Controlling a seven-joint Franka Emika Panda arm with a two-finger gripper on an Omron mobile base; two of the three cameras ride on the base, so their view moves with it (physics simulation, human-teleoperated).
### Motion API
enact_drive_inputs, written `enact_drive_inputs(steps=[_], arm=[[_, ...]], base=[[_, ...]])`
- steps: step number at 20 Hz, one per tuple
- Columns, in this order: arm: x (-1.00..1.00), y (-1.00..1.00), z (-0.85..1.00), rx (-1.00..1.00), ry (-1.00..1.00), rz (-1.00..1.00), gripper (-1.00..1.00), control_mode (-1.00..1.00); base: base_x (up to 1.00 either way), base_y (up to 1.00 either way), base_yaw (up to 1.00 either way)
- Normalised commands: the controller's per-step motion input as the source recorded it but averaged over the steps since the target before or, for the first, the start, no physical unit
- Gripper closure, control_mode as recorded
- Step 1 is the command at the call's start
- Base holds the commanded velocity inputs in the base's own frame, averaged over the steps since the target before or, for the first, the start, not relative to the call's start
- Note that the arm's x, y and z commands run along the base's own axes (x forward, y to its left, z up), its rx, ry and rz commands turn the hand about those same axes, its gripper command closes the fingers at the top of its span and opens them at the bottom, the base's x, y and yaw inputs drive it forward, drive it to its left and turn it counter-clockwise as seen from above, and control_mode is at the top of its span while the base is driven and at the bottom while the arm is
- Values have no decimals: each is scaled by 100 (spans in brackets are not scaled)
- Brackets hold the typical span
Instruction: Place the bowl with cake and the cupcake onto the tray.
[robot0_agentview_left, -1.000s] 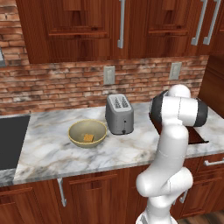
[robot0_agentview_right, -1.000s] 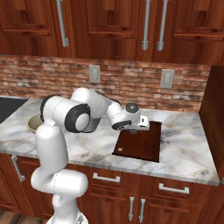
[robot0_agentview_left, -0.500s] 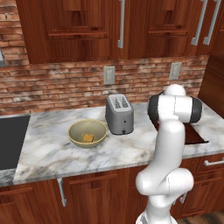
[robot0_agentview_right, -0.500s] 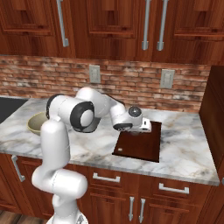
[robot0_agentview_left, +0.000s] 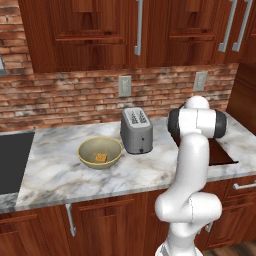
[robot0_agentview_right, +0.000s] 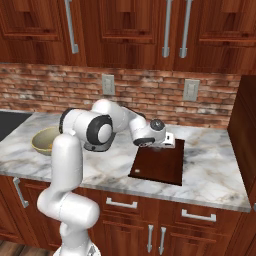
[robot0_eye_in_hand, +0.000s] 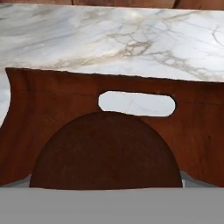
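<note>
Brown cupcake (robot0_eye_in_hand: 105, 151) fills the wrist camera above tray (robot0_eye_in_hand: 201, 131); hand (robot0_agentview_right: 167, 141) grip unclear.

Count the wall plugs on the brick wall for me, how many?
2: one outlet above the toaster, another outlet further right, above the tray. The arm may hide more.
</note>
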Motion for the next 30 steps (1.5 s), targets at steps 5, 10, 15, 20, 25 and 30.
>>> enact_drive_inputs(steps=[5,10,15,20,25,30], arm=[[1,0,-2,2,0,0,-100,-100],[-10,5,0,2,0,3,-100,-100],[-13,22,0,0,-1,2,-100,-100],[-30,46,0,0,-1,2,-100,-100],[-53,31,21,-4,-8,0,-100,-100],[-36,1,21,-3,-7,0,-100,-100]], base=[[0,0,0],[0,0,0],[0,0,0],[0,0,0],[0,0,0],[0,0,0]])
